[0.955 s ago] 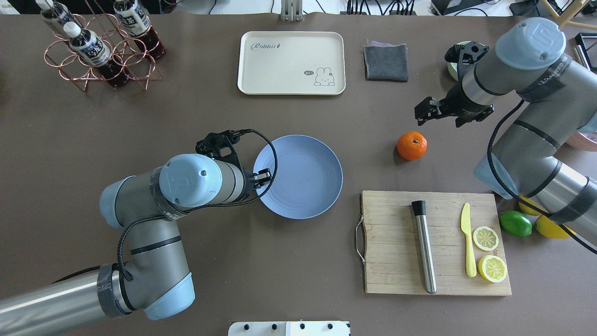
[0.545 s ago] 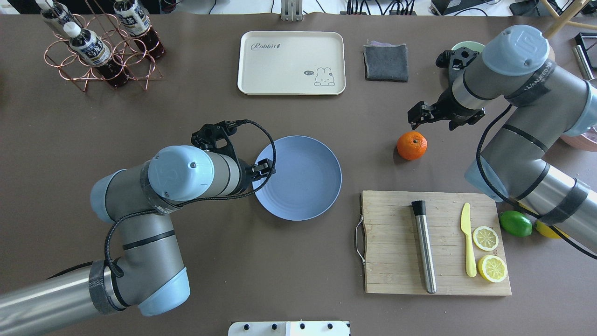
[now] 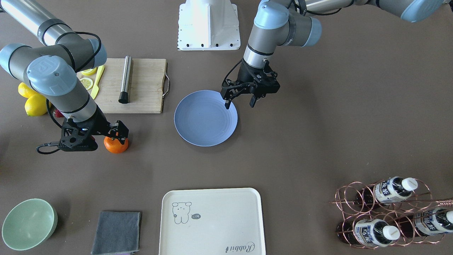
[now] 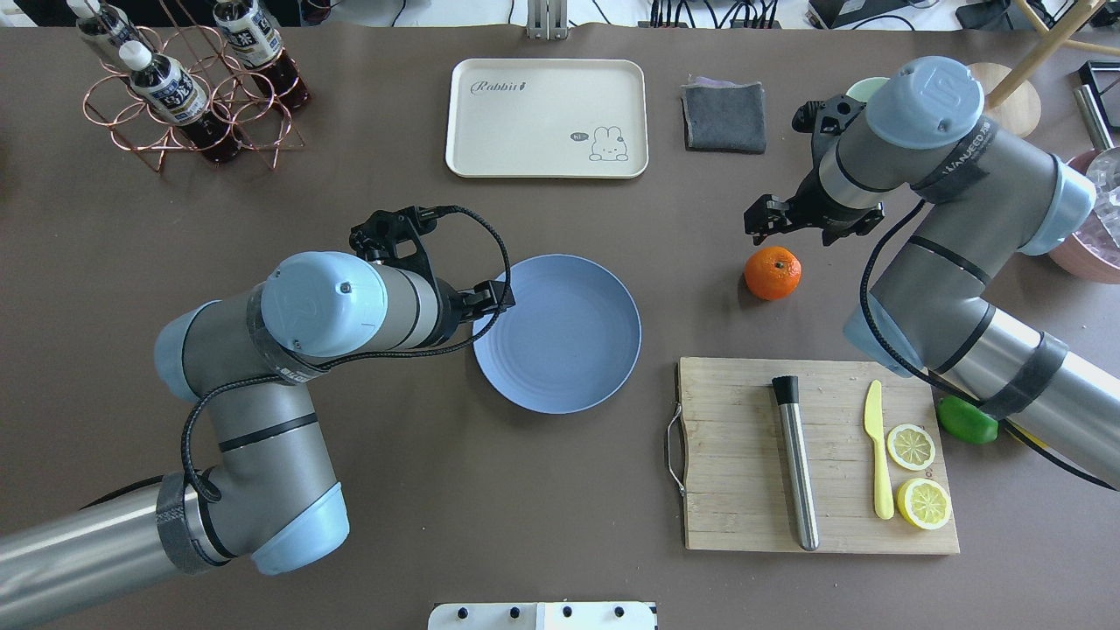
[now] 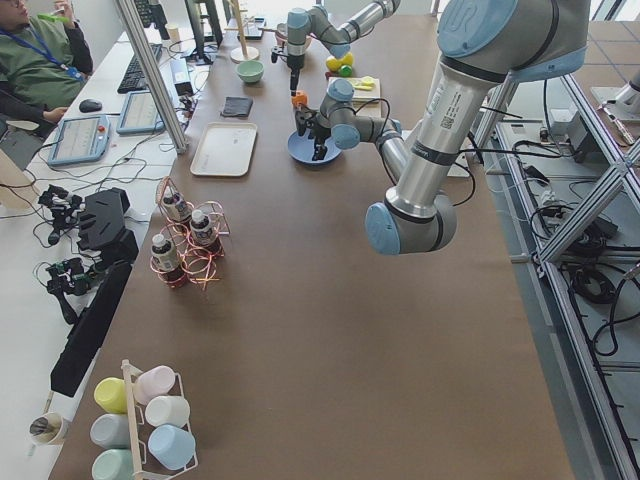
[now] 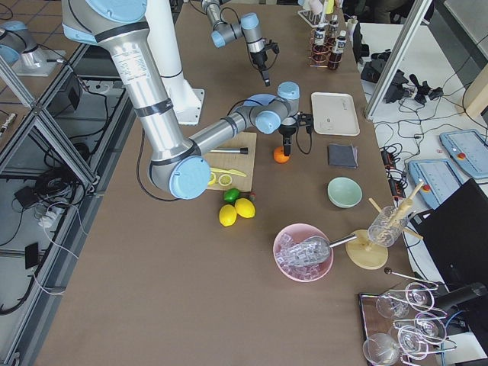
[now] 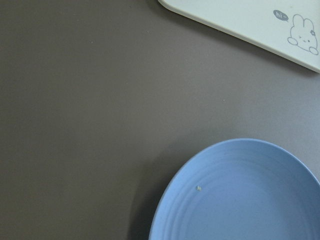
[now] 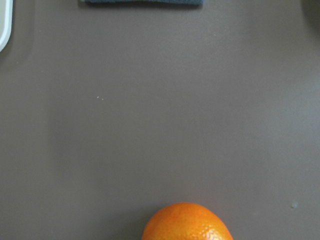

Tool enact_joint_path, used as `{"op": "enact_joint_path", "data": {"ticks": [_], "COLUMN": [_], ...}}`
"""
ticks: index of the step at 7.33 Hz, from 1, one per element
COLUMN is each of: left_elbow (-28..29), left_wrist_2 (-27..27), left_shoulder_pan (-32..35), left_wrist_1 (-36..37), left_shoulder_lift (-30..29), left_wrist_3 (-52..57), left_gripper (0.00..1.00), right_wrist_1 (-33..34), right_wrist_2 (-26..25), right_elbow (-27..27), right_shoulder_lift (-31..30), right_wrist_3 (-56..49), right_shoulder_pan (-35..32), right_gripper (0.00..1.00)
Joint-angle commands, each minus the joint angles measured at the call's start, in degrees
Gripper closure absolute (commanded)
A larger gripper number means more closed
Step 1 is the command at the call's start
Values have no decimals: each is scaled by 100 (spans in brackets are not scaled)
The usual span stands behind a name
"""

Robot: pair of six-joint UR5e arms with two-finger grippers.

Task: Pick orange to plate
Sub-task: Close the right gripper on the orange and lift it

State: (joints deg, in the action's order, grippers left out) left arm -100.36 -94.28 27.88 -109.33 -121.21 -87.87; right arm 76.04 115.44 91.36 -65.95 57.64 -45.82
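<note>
Showing pre-grasp stage.
Worktop (image 4: 411, 219): brown, flat, nothing to stop rolling.
Plate (image 4: 560, 359): empty, well apart from fruit.
Left tool (image 3: 240, 102): fingers spread, empty, hanging at plate rim; judged collision risk for arm bringing fruit.
Right tool (image 4: 759, 222): fingers apparently spread, empty, just beyond fruit, not centred over it; off-centre closing likely nudges fruit away.
Orange (image 4: 773, 273): on worktop, near far edge of cutting board (image 4: 744, 455); near-spherical, no marked long axis; stem direction too small to tell.
</note>
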Motion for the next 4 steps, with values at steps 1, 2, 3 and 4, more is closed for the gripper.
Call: {"op": "enact_joint_path", "data": {"ticks": [1, 2, 3, 4], "left_elbow": [-1, -1, -1, -1], "left_wrist_2": [-2, 6, 6, 6], "left_shoulder_pan": [42, 42, 42, 33], "left_wrist_1": [0, 0, 0, 0], "left_shoulder_lift": [1, 1, 9, 1], "left_wrist_3": [15, 15, 15, 15], "left_gripper": [2, 2, 2, 2], "right_wrist_1": [-107, -107, -116, -177], "right_wrist_2": [-205, -215, -250, -294], "right_elbow": [-180, -250, -312, -330], "right_shoulder_lift": [-5, -14, 3, 3], "right_wrist_3": [37, 2, 10, 45], "right_shoulder_pan": [144, 153, 170, 214], "right_gripper": [0, 0, 0, 0]}}
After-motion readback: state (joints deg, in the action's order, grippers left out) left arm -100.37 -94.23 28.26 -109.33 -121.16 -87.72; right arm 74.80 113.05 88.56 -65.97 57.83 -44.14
